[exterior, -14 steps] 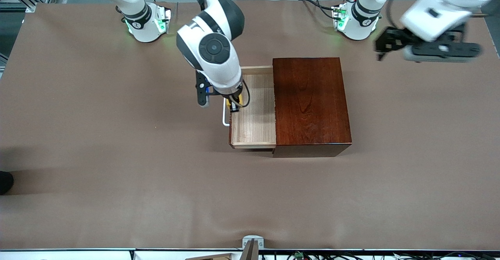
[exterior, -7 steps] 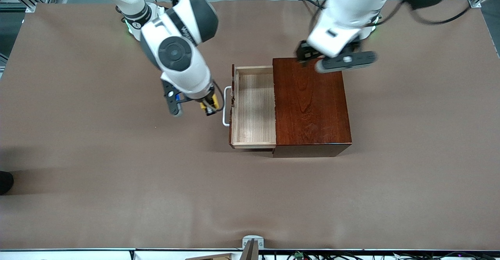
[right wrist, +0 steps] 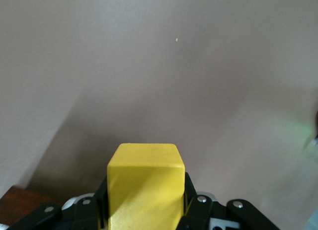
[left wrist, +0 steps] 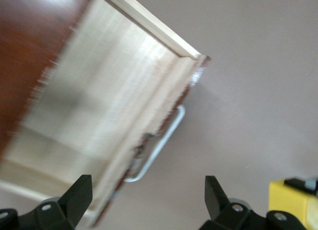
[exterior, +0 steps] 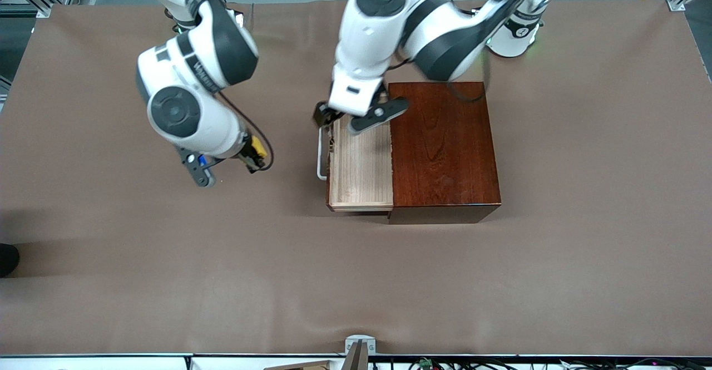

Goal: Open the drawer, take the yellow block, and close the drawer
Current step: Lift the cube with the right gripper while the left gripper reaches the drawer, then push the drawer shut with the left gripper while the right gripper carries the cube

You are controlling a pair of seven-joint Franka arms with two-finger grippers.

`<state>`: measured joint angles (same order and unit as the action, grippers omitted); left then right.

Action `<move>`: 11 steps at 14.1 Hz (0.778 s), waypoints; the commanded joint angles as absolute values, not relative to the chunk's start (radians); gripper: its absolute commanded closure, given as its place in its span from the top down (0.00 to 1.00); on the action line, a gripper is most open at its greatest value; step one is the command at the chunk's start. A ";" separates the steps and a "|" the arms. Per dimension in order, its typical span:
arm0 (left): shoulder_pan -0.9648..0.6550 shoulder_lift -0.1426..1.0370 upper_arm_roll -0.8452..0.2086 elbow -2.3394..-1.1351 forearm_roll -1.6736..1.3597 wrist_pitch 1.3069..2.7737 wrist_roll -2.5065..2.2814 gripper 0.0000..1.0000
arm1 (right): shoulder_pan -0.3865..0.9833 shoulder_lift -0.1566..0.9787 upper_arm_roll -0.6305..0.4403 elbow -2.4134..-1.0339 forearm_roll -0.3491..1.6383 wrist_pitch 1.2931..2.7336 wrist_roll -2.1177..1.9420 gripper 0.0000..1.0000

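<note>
My right gripper [exterior: 253, 158] is clamped on the yellow block [right wrist: 145, 183], over bare table beside the drawer [exterior: 361, 169]. Left gripper [exterior: 336, 117], fingers apart, hangs over the handle [exterior: 320, 156]; imo push it square & slow.

Counted on the brown surface [exterior: 111, 281]: one reddish-brown wooden box [exterior: 442, 147], one pale-lined drawer [exterior: 361, 172] with one white bar handle [exterior: 320, 158], one yellow block [right wrist: 145, 188], two white arms, each carrying one tool.
</note>
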<state>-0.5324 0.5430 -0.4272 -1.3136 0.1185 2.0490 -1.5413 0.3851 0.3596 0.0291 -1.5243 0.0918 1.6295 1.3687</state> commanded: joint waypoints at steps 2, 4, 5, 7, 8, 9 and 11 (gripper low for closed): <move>-0.863 0.710 -0.116 -1.194 0.144 2.255 -1.738 1.00 | 0.299 0.293 0.048 -1.632 0.086 1.658 1.191 0.00; -0.940 0.779 -0.032 -1.177 0.133 2.299 -1.799 1.00 | 0.255 0.276 0.046 -1.660 0.086 1.661 1.068 0.00; -0.943 0.810 -0.031 -1.169 0.135 2.336 -1.857 1.00 | 0.232 0.264 0.046 -1.680 0.086 1.661 1.024 0.00; -0.960 0.874 -0.025 -1.132 0.135 2.352 -1.972 1.00 | 0.166 0.258 0.046 -1.704 0.081 1.660 0.869 0.00; -0.968 0.887 -0.015 -1.129 0.135 2.358 -2.018 1.00 | 0.134 0.258 0.046 -1.719 0.081 1.660 0.797 0.00; -0.969 0.902 -0.006 -1.129 0.135 2.368 -2.076 1.00 | 0.117 0.256 0.046 -1.733 0.080 1.663 0.763 0.00; -0.982 0.913 0.011 -1.129 0.137 2.365 -2.138 1.00 | 0.091 0.256 0.044 -1.750 0.063 1.667 0.718 0.00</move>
